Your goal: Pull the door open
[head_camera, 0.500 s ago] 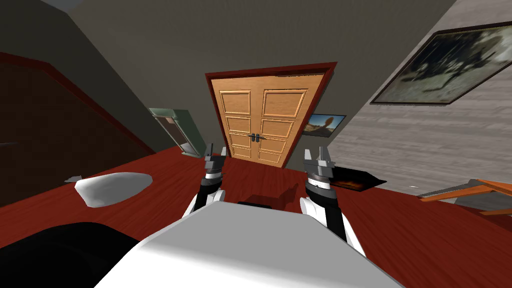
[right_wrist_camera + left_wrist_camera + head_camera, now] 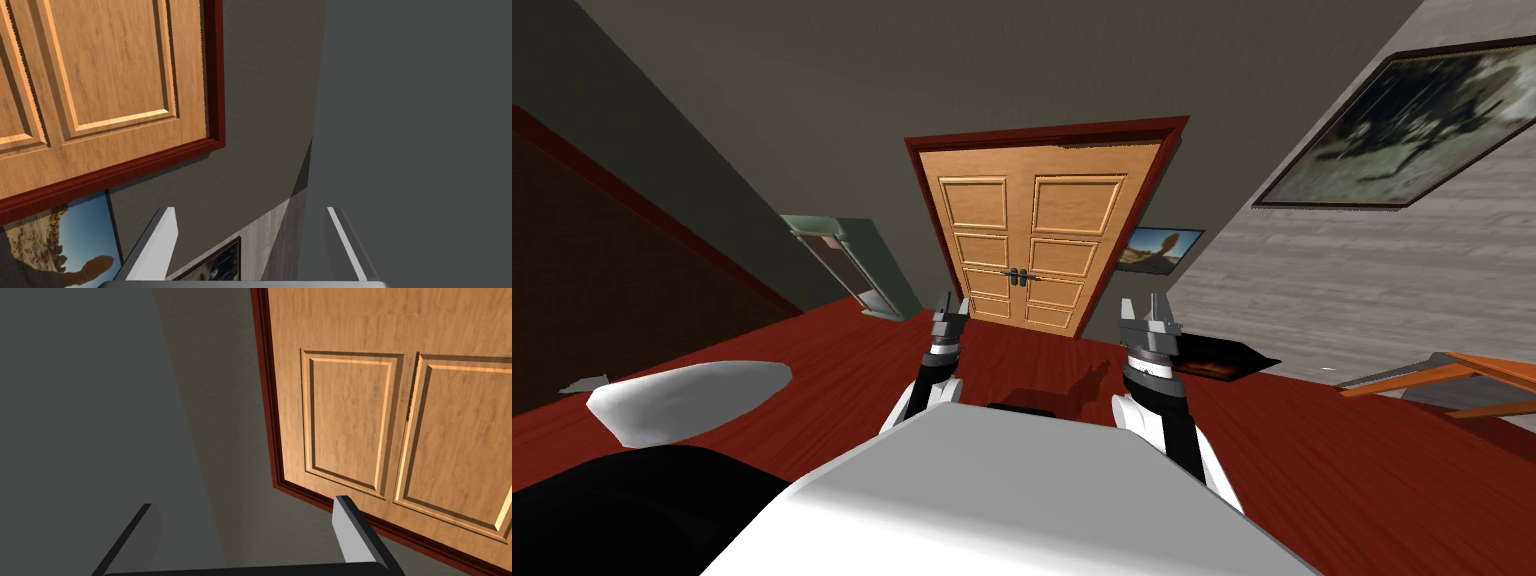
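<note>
The panelled wooden double door (image 2: 1032,240) stands far ahead across the red floor (image 2: 842,350), set in a dark red frame (image 2: 1042,137), with a pair of dark handles (image 2: 1020,276) at its middle seam. It looks closed, though the seam is too small to be sure. Both arms are raised well short of it, the left gripper (image 2: 949,312) before its lower left corner and the right gripper (image 2: 1149,318) right of the frame, each with fingers spread and holding nothing.
</note>
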### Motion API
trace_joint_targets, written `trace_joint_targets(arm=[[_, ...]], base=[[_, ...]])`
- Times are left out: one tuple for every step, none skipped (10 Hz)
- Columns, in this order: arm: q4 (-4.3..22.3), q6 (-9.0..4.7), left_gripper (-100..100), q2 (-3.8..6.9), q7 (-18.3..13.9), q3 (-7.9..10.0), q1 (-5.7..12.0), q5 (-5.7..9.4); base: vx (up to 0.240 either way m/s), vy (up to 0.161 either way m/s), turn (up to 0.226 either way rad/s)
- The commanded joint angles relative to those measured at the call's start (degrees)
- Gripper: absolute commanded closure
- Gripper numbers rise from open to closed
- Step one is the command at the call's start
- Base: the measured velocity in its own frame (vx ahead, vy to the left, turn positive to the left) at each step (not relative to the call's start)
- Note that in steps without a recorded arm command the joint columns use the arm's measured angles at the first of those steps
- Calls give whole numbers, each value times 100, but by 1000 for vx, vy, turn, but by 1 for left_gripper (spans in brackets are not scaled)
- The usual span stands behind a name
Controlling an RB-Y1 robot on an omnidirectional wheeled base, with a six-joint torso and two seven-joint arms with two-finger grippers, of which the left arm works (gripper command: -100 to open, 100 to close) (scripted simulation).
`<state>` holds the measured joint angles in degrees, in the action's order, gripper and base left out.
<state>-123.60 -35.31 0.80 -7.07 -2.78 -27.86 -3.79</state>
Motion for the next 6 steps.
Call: trace_joint_targets(arm=[[196, 30, -100, 72, -23, 22, 87, 24], [292, 53, -100, 113, -38, 39, 133, 39], [389, 75, -100, 154, -52, 57, 179, 55], [593, 123, -100, 239, -83, 93, 276, 89], [706, 150, -100, 283, -100, 114, 329, 107], [818, 176, -100, 328, -117, 134, 382, 126]], base=[[139, -6, -51], [111, 14, -42], [88, 21, -48], [120, 3, -89], [131, 4, -78], [127, 17, -46]])
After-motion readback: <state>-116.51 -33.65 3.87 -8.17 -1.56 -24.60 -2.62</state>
